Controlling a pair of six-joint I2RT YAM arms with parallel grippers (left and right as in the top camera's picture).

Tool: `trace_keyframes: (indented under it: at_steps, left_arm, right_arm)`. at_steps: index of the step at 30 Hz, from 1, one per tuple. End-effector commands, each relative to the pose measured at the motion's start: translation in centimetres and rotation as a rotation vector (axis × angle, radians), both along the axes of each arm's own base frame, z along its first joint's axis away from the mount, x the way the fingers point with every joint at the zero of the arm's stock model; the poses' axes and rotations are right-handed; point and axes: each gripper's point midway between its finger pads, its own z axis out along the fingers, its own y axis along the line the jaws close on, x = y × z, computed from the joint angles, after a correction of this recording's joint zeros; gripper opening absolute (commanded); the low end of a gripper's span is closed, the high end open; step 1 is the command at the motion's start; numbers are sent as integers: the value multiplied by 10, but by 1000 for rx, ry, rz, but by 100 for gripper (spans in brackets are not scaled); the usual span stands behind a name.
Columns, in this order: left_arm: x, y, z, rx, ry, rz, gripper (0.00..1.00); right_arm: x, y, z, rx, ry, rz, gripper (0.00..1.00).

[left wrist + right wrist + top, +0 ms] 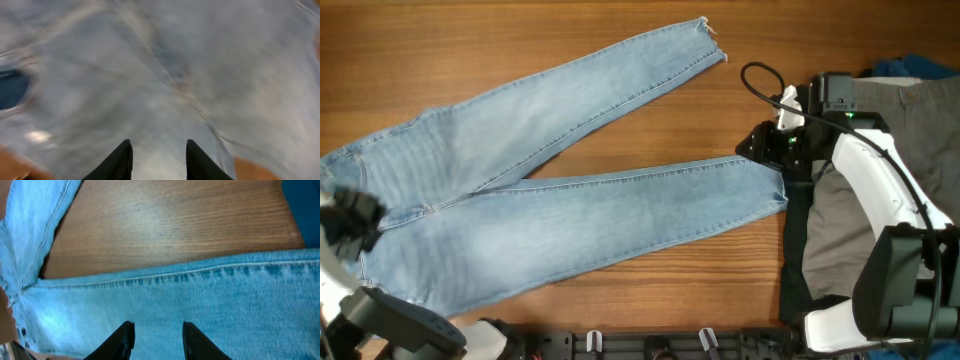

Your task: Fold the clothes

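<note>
Your light-blue denim jeans (pixel 550 190) run waist-left to hems-right. The right gripper (pixel 157 326) hangs released at the lower leg's hem, and the left gripper (pixel 157 144) hangs released over the waist.

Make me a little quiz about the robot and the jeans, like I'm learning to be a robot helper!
1. True or false: the jeans are already folded in half.
2. Pick one: in the overhead view, where is the pile of other clothes? A) at the left edge B) at the right edge C) on top of the jeans
3. Fill in the gap: the left gripper and the right gripper both hang over denim with their jaws ____.

Key: 1 false, because the legs lie spread out flat in a V. 2 B. 3 open.
</note>
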Motion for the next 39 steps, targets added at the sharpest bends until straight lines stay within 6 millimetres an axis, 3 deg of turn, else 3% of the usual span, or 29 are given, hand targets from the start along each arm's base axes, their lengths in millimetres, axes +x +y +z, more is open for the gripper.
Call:
trace_keyframes:
  at_steps: [1, 3, 6, 10, 14, 16, 22, 33, 39]
  left_arm:
    - [-52, 19, -25, -7, 114, 235, 36]
    - [-86, 31, -41, 17, 186, 355, 41]
    - [-110, 37, -54, 5, 195, 460, 43]
    - [-132, 45, -58, 5, 190, 553, 47]
    - [-151, 59, -59, 24, 180, 636, 40]
    - [-154, 63, -62, 29, 176, 650, 34]
    - [-165, 57, -87, -6, 261, 636, 31]
    - [-162, 80, -97, 48, 233, 676, 39]
    - [-169, 68, -130, -52, 307, 748, 40]
  right_arm:
    - [-5, 4, 13, 14, -20, 21, 35]
    - [-11, 3, 11, 13, 10, 15, 35]
    - [-13, 3, 11, 14, 20, 15, 35]
    - [-15, 3, 10, 14, 31, 15, 35]
    - [-16, 3, 10, 13, 36, 15, 36]
    - [-16, 1, 8, -1, 36, 11, 36]
    - [-16, -3, 6, -29, 41, -2, 36]
    - [-20, -8, 2, -57, 76, -28, 36]
    - [-21, -12, 0, -76, 94, -59, 36]
